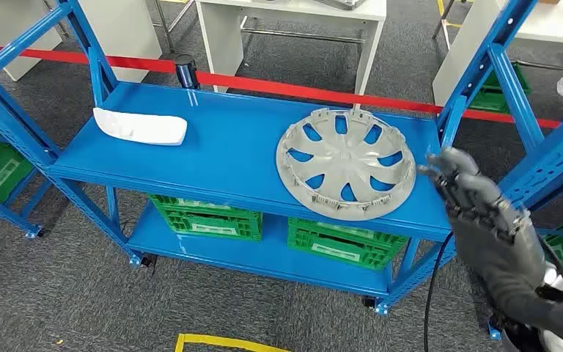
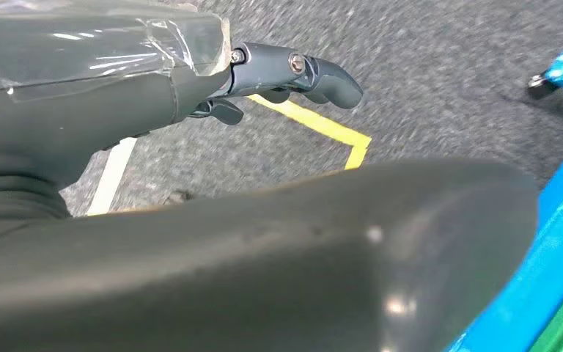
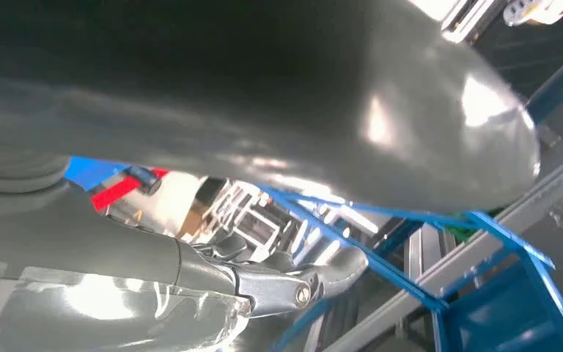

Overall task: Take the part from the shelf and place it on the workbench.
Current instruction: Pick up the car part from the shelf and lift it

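- Right hand (image 1: pixel 476 202): our fingers spread, empty, just beside the round grey plastic wheel cover (image 1: pixel 346 163).
- Risk: we may nudge it off the blue metal shelf (image 1: pixel 220 147) edge.

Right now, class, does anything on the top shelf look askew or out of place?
Yes: the hubcap sits at the shelf's front right, its rim jutting slightly past the front edge. The white part lies fully on the shelf at the left. The right hand is beside the hubcap, not holding it.
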`<state>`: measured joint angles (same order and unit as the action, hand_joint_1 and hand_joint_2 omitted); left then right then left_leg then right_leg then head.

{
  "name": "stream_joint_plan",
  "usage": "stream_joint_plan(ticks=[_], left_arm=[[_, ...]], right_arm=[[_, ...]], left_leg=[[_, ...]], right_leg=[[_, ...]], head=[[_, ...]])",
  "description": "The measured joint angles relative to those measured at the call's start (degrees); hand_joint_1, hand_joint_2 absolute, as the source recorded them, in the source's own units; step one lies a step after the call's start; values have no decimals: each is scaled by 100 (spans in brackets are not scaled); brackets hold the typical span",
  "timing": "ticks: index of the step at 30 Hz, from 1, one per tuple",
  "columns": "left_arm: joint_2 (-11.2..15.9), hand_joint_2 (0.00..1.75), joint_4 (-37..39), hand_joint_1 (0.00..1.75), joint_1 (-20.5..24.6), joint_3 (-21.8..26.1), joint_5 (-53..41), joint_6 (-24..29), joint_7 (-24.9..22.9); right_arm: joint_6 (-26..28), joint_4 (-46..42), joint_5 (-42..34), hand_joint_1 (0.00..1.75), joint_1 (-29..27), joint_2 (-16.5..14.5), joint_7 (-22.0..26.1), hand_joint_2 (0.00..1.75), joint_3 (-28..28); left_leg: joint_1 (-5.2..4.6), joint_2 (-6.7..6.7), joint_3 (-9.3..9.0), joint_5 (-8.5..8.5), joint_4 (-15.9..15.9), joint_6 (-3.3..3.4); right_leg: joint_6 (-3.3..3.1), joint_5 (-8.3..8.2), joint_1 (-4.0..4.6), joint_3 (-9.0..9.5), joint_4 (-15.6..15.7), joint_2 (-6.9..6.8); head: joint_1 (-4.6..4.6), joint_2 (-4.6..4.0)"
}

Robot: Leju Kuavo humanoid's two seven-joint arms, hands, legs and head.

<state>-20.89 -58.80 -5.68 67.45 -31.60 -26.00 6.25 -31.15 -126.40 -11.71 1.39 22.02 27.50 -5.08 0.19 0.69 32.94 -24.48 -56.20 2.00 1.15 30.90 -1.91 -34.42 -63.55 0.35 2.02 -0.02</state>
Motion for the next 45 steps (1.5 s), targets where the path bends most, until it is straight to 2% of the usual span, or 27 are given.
stream_joint_plan(ticks=[2,3,4,5,7,9,11,13,14,15,18,19,20,21,23,24,25,28,31,32,35,36,37,39,41,43,45], left_arm=[[-2,0,1,0,8,20,-38,-23,14],[-3,0,2,0,17,38,-74,-48,28],[-5,0,2,0,27,59,-101,-71,38],[-6,0,2,0,41,83,-119,-89,47],[-6,0,3,0,60,132,-140,-114,60],[-8,0,4,0,63,171,-150,-136,72],[-9,0,4,0,62,191,-159,-151,83],[-4,0,-5,0,60,200,-150,-157,88],[-2,0,-13,0,57,201,-137,-157,88],[2,0,-19,0,51,203,-119,-157,83],[11,0,-24,0,40,212,-74,-156,61],[14,0,-23,0,40,217,-70,-162,57],[14,0,-23,0,42,222,-76,-174,55],[14,0,-23,0,47,230,-100,-190,61],[19,0,-23,0,70,267,-206,-240,102],[22,0,-22,0,88,292,-289,-273,136],[27,0,-19,0,108,316,-385,-312,177],[54,0,11,0,174,363,-656,-394,308],[67,0,37,0,208,385,-754,-409,367],[84,0,71,0,233,413,-840,-417,412],[150,0,227,0,338,573,-1210,-457,578],[162,0,263,0,368,626,-1292,-474,607],[170,0,291,0,403,674,-1351,-487,627],[183,0,331,0,460,753,-1452,-508,659],[197,0,362,0,497,815,-1536,-517,685],[217,0,403,0,522,863,-1604,-526,718],[245,0,464,0,539,883,-1664,-520,757]], right_arm=[[-10,0,-20,0,-11,-2,-93,0,-48],[-18,1,-50,0,-18,-4,-182,0,-107],[-22,3,-87,0,-20,-5,-271,0,-176],[-22,7,-127,0,-16,-6,-346,0,-250],[-20,25,-191,0,20,-4,-431,0,-386],[5,53,-250,0,105,7,-488,0,-514],[67,90,-328,0,201,62,-542,0,-639],[161,129,-425,0,267,152,-612,0,-754],[216,145,-476,0,295,197,-668,0,-808],[282,163,-529,0,322,232,-757,44,-871],[494,246,-635,0,368,287,-1173,175,-1108],[564,288,-657,0,378,297,-1369,175,-1211],[625,338,-677,0,401,307,-1588,175,-1325],[683,400,-695,0,446,319,-1848,175,-1463],[778,546,-684,0,621,334,-2261,175,-1758],[820,630,-668,0,745,337,-2408,175,-1902],[861,732,-654,0,889,334,-2527,175,-2046],[944,1080,-646,0,1280,307,-2759,175,-2420],[969,1228,-631,0,1432,287,-2804,175,-2560],[1001,1369,-553,0,1594,263,-2820,175,-2674],[1202,2041,88,0,2317,98,-2850,175,-3211],[1271,2219,364,0,2507,28,-2849,175,-3356],[1330,2359,616,0,2680,-40,-2849,175,-3475],[1445,2608,1196,0,3045,-186,-2860,175,-3685],[1530,2816,1785,0,3372,-338,-2917,175,-3863],[1585,3036,2314,0,3637,-489,-2990,175,-4018],[1620,3268,2821,0,3876,-637,-3036,175,-4162]], left_leg=[[-27,19,2,-9,-1,17],[-54,38,2,-18,-2,34],[-81,60,-1,-28,-3,49],[-104,82,-7,-39,-4,60],[-136,129,-35,-64,-12,65],[-179,185,-53,-109,-49,38],[-205,254,-60,-149,-82,-2],[-195,297,-56,-191,-108,-53],[-180,252,-25,-258,-187,-93],[-156,171,54,-380,-371,-142],[-48,-29,528,-848,-1379,-276],[-16,-38,659,-895,-1613,-300],[9,-42,700,-836,-1646,-314],[30,-45,647,-681,-1478,-319],[44,-71,292,-282,-678,-295],[37,-86,142,-161,-343,-270],[23,-99,56,-115,-149,-243],[-19,-98,46,-119,-85,-152],[-13,-92,20,-84,-39,-102],[-6,-82,-2,-54,0,-67],[-17,-42,-31,6,69,20],[-25,-35,-27,4,59,20],[-28,-34,-25,-1,44,15],[-37,-38,-13,-29,-16,-17],[-61,-41,21,-69,-87,-73],[-64,-34,49,-78,-112,-122],[-40,-35,96,-124,-169,-181]], right_leg=[[-28,164,6,-229,-432,0],[-42,283,14,-424,-788,-1],[-37,326,23,-547,-995,-1],[-15,277,35,-565,-988,-7],[35,-24,72,-263,-327,-96],[-13,-291,125,72,377,-259],[-114,-374,160,156,581,-286],[-177,-401,137,173,603,-184],[-198,-414,113,188,614,-140],[-218,-426,86,203,624,-102],[-234,-434,60,210,624,-3],[-233,-433,57,211,623,28],[-231,-432,54,214,622,55],[-229,-430,50,220,622,87],[-219,-428,50,230,624,138],[-201,-427,57,226,623,159],[-174,-428,61,216,623,174],[-77,-446,51,200,651,189],[-48,-441,49,189,644,169],[-68,-324,54,65,399,134],[-125,162,66,-588,-888,44],[-98,160,65,-652,-1003,39],[-54,54,64,-571,-827,30],[8,-248,61,-195,-53,-15],[-35,-415,74,66,476,-42],[-116,-446,100,94,548,-27],[-171,-470,76,93,559,-11]], head=[[-1,0],[-2,0],[0,0],[0,0],[0,0],[4,0],[10,0],[8,0],[12,0],[18,0],[30,0],[30,0],[30,0],[30,0],[29,0],[27,0],[27,0],[27,0],[24,0],[16,0],[2,0],[3,0],[2,0],[0,0],[8,0],[17,0],[20,0]])
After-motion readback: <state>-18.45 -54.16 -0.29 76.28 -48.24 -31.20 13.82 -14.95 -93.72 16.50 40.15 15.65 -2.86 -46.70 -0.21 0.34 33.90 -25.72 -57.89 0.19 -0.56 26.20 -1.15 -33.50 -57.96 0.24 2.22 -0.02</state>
